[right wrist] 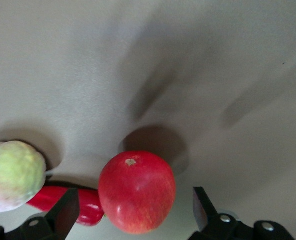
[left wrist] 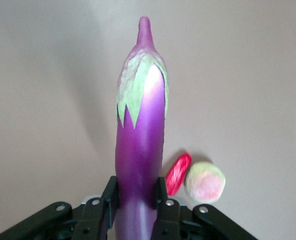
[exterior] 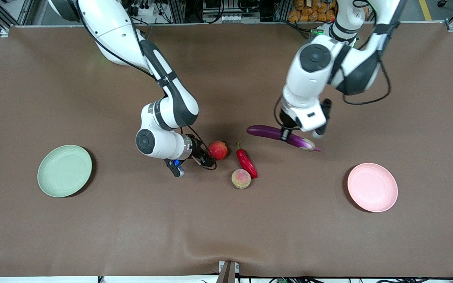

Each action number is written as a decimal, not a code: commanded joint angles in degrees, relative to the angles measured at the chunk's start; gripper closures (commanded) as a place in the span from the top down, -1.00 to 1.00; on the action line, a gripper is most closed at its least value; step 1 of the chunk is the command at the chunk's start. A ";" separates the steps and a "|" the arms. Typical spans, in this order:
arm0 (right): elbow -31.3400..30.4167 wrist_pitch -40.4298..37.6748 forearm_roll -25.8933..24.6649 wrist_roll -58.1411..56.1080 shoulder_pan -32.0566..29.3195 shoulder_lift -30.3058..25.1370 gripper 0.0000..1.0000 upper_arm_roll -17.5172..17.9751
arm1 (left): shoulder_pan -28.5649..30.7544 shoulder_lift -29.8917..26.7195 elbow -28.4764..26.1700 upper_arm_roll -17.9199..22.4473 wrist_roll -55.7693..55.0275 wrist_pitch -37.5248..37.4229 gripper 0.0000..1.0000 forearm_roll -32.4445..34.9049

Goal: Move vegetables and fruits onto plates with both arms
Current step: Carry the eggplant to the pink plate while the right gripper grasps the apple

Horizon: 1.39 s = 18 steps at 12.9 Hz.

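My left gripper [exterior: 286, 133] is shut on the long purple eggplant [exterior: 264, 131] near its middle and holds it well above the table; the left wrist view shows the fingers [left wrist: 110, 197] clamped on the eggplant [left wrist: 140, 130]. My right gripper [exterior: 209, 156] is open a little above the table, with the round red pomegranate-like fruit [exterior: 218, 150] between its fingers [right wrist: 65, 212], not gripped; the fruit [right wrist: 137, 191] rests on the table. The red chili [exterior: 247, 162] and the peach [exterior: 241, 179] lie beside it, nearer the front camera. The pale green plate [exterior: 64, 170] and the pale pink plate [exterior: 372, 187] hold nothing.
The brown table cover [exterior: 226, 236] spans the whole table. The green plate is at the right arm's end, the pink plate at the left arm's end. The chili [right wrist: 83, 202] and peach [right wrist: 13, 172] lie close to my right gripper's finger.
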 commanded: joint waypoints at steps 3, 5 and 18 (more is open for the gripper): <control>-0.45 5.92 1.15 2.46 2.92 2.27 1.00 -0.49 | 11.42 1.96 0.78 -0.55 24.32 -3.35 -1.00 -1.43; -0.45 8.13 1.15 4.22 4.33 3.24 1.00 -0.49 | 16.96 4.07 1.13 -0.55 35.65 -3.27 -1.00 -1.35; -0.45 -18.09 -6.39 -0.40 4.78 -10.36 -0.57 -16.11 | 29.02 23.41 14.14 -0.02 85.19 -0.19 -1.00 7.09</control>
